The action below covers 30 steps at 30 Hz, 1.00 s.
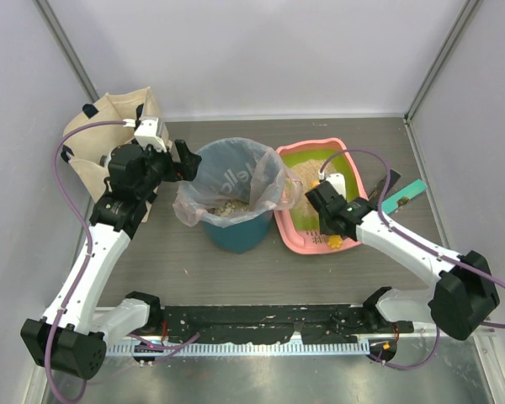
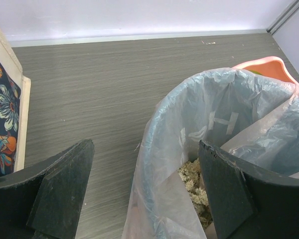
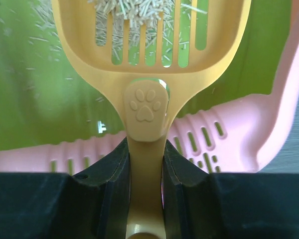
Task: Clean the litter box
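While the right gripper (image 3: 145,154), clamped on the scoop (image 3: 145,107) handle, sits directly over the litter box (image 3: 239,134) lying lengthwise ahead, the left gripper (image 2: 144,169) stands open, empty.

Pink litter box (image 1: 307,249) with a green floor, lay flat on the table (image 1: 194,261), beige litter (image 1: 303,181) at its far end.

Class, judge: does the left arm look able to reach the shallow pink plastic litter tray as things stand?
Probably not directly: the bag-lined round teal bin stands between the open left gripper and the tray, where the right gripper holds an orange slotted plastic scoop.
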Motion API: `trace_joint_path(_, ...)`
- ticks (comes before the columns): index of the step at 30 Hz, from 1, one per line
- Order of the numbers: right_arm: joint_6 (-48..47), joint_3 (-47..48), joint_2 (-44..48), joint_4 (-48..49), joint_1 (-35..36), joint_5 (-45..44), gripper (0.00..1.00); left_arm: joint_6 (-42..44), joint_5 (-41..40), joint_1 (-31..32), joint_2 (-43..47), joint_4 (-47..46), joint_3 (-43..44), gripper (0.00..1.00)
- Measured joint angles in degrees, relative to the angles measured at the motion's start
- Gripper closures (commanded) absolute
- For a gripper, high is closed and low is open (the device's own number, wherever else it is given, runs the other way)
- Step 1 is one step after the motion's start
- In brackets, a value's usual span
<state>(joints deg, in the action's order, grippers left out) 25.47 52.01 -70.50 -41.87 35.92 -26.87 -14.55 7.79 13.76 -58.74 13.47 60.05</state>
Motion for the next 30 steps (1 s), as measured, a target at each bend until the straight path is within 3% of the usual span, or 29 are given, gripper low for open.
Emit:
trace_joint_path(6,0.2,-1.7,-0.7,-0.3,1.9,-3.6,0.99,0.0,0.0,0.0,0.0,0.0,0.0,0.11)
trace_joint_path(10,0.4,-2.5,2.9,1.6,-2.0,-0.9,0.99,0.0,0.0,0.0,0.0,0.0,0.0,0.11)
trace_joint_path(20,0.2,-2.3,1.9,2.4,-0.4,2.5,0.99,-0.1,0.4,0.1,0.0,-0.2,0.0,0.11)
trace_joint_path(30,0.0,-1.9,2.8,2.2,-3.3,3.8,0.99,-0.2,0.4,0.1,0.0,-0.4,0.0,0.11)
